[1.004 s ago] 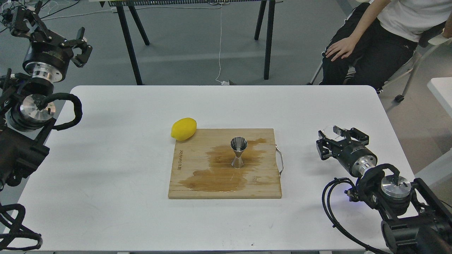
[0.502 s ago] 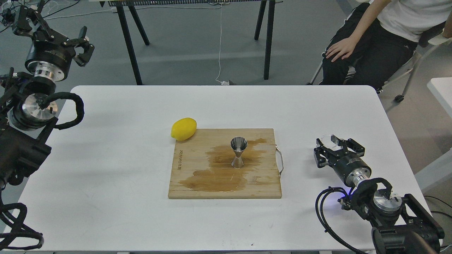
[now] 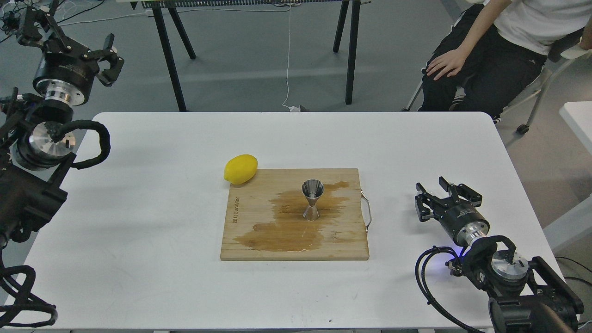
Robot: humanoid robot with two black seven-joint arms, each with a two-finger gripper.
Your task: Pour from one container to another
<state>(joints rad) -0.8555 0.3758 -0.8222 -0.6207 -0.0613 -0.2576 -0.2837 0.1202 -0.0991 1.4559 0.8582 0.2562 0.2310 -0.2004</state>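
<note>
your steel jigger [image 3: 312, 199] stands upright near the middle of the wooden cutting board [image 3: 259, 240], long axis vertical, one open cone facing up and the other flat on the wood. it is shiny stainless, two cones pinched at a narrow waist, and you can see down into the dark upper cup. it sits on a brown wet stain [image 3: 286, 226] that spreads over the centre of the board and toward its near edge.

the clear glass cup cannot be made out anywhere in the head view; nothing transparent shows between the fingers of your right gripper [image 3: 443, 195].

that right gripper lies low over the white table [image 3: 138, 240], well to the right of the board, its fingers parted and nothing visibly held. your left gripper [image 3: 69, 44] is raised at the far left, beyond the table's far corner, fingers spread wide and holding nothing.

a yellow lemon [image 3: 240, 169] rests on the table touching the board's far left corner, its long axis slanting up to the right. a metal handle [image 3: 367, 210] sticks out from the board's right edge, between the jigger and your right gripper. a seated person [image 3: 490, 60] is at the far right beyond the table, one hand on a knee. black table legs [image 3: 167, 55] stand on the grey floor behind.
</note>
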